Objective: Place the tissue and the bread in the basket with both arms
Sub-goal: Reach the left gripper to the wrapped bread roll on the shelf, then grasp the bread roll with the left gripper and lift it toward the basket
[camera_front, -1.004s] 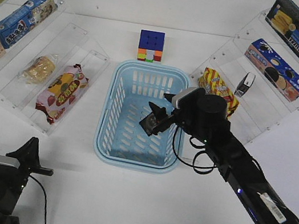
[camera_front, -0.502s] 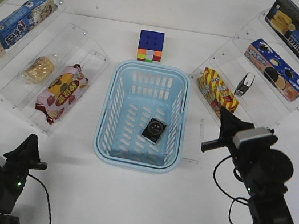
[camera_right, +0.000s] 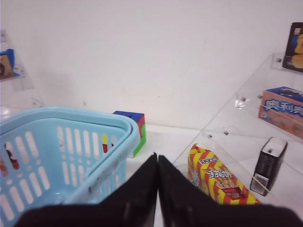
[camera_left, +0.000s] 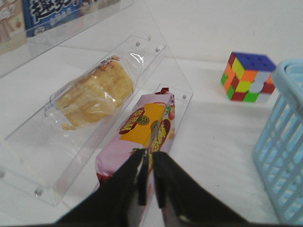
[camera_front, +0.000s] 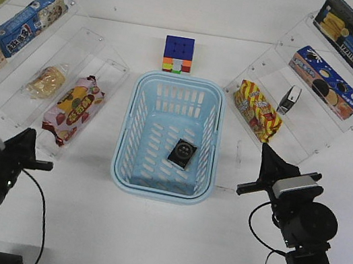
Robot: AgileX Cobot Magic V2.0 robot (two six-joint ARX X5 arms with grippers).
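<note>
The light blue basket point(camera_front: 134, 131) stands mid-table. The black tissue packet point(camera_front: 181, 153) lies flat on its bottom, toward the right side. The bread point(camera_front: 45, 81), a golden bun in clear wrap, lies on the left clear shelf and also shows in the left wrist view point(camera_left: 94, 92). My left gripper point(camera_front: 31, 146) is shut and empty at the front left, near the shelf's front edge. In its wrist view point(camera_left: 148, 153) it hangs over the strawberry packet point(camera_left: 142, 130). My right gripper point(camera_front: 260, 162) is shut and empty, right of the basket, beside its rim point(camera_right: 71, 118) in the right wrist view point(camera_right: 157, 157).
A colour cube point(camera_front: 178, 54) stands behind the basket. The strawberry packet point(camera_front: 73, 108) lies beside the bread. The left shelves hold snack boxes point(camera_front: 29, 18). The right shelves hold a yellow-red packet point(camera_front: 257, 110), a small black item point(camera_front: 291, 99) and biscuit boxes point(camera_front: 325, 82).
My right gripper let go of the tissue over the basket, drew back to the front right and shut. The tissue now lies in the basket. My left arm rose toward the left shelf.
</note>
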